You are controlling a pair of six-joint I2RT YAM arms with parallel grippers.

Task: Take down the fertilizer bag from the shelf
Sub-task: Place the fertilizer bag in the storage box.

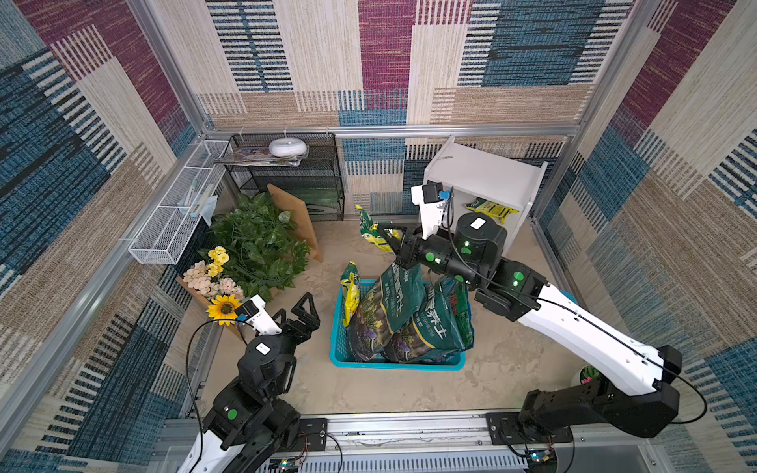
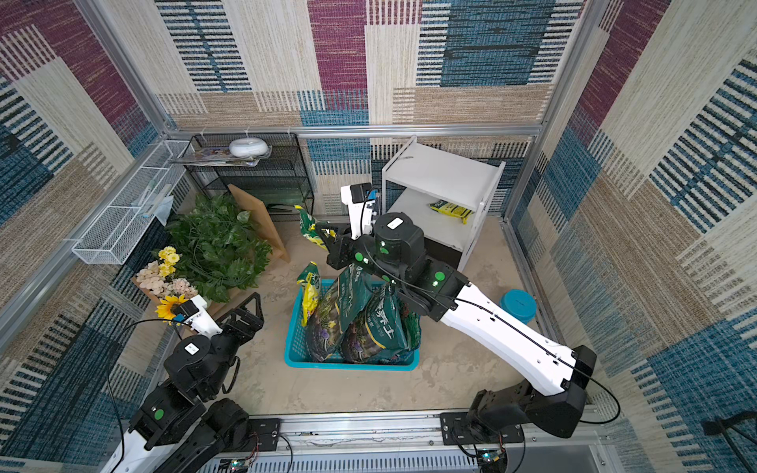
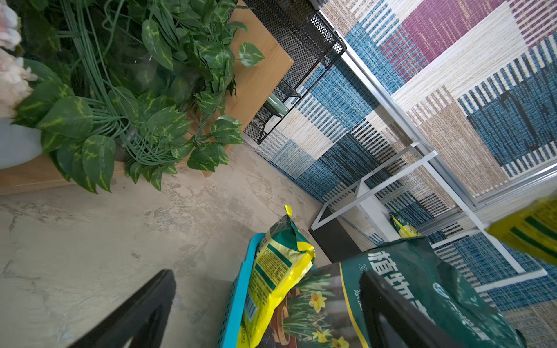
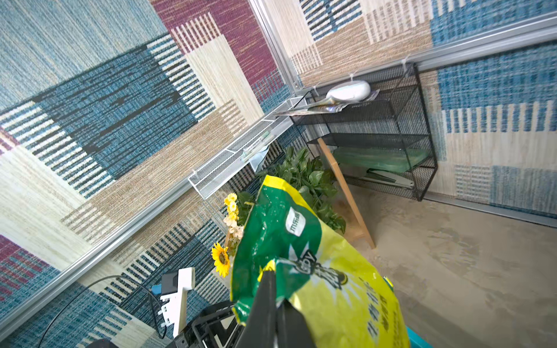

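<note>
On the left, our left gripper (image 1: 295, 312) hangs released, jaws spread, beside the leafy plant (image 1: 258, 241). Bare sandy floor (image 1: 319, 389) lies open between it and the teal basket (image 1: 393, 364). The basket carries two dark green soil bags (image 1: 399, 303) and the first fertilizer bag (image 1: 350, 290) at its left rim. Past its far rim, our right gripper (image 1: 387, 235) is clenched on the second fertilizer bag (image 1: 367, 224), seemingly by one edge, in the air between the black mesh rack (image 1: 295, 176) and the white shelf (image 1: 487, 174). The third fertilizer bag (image 1: 491, 209) lies on the shelf's lower board. Carpeted walls (image 1: 385, 61) close in three sides.
</note>
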